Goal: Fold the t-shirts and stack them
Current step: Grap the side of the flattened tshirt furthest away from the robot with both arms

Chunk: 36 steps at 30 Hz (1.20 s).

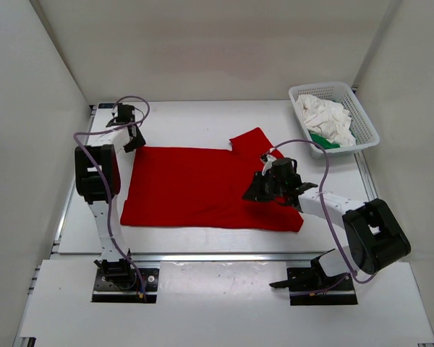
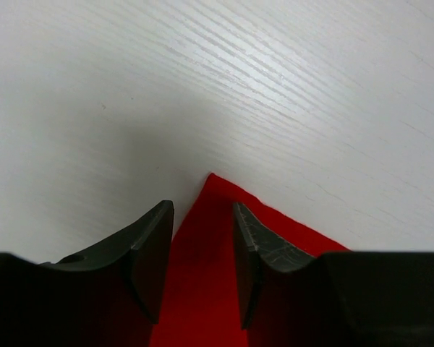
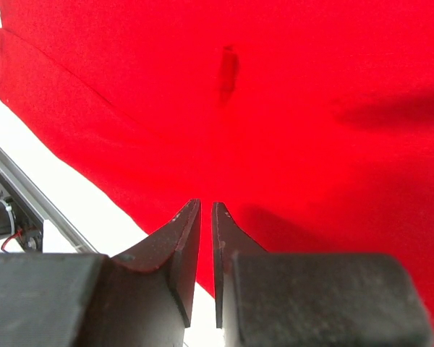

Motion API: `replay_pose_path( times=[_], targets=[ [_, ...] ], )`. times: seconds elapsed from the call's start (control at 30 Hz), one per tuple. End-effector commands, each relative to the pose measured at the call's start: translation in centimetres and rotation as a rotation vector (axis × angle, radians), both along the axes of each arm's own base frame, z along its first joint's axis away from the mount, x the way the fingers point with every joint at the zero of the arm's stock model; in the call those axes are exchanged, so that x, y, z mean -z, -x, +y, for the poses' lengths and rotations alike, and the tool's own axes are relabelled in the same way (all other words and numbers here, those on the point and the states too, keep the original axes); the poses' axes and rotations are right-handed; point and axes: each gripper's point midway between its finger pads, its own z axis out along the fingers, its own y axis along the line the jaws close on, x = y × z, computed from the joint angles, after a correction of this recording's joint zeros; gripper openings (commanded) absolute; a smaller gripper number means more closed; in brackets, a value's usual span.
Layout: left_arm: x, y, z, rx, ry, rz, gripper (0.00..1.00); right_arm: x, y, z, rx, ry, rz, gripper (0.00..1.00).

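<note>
One limp, bright red t-shirt (image 1: 195, 188): L gripper (image 2: 202, 213) open astride its 10 o'clock corner, prob. best pinch. R gripper (image 3: 206, 206), 3 o'clock, near-closed; hold unclear.

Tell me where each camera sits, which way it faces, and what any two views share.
Top external: above and behind the arm bases, looking down on the white table, the bright red cloth t-shirt and white plastic mesh basket; both arms show.
Left wrist: on the left hand, facing the t-shirt's corner; open fingers show.
Right wrist: on the right hand, facing the red cloth; nearly closed fingers show.
All three share the red t-shirt.
</note>
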Motion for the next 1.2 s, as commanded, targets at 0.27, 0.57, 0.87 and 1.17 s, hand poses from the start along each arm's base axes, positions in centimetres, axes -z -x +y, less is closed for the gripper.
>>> replay_pose_path(
  times=[0.27, 0.57, 0.87, 1.17],
  targets=[
    [-1.4, -1.5, -1.6, 0.089, -0.067, 0.031, 0.42, -3.6, -2.1, 0.7, 0.001, -0.047, -0.104, 0.11],
    [-0.6, -0.4, -0.7, 0.072, -0.07, 0.072, 0.44, -5.5, -3.2, -0.9, 0.04, -0.06, -0.147, 0.12],
    [0.0, -0.7, -0.8, 0.087, -0.083, 0.131, 0.32, -6.6, -3.3, -1.4, 0.056, -0.083, -0.167, 0.13],
    [-0.4, 0.2, -0.7, 0.085, -0.083, 0.116, 0.05, -6.7, -8.0, -3.1, 0.153, -0.05, -0.198, 0.18]
  ],
)
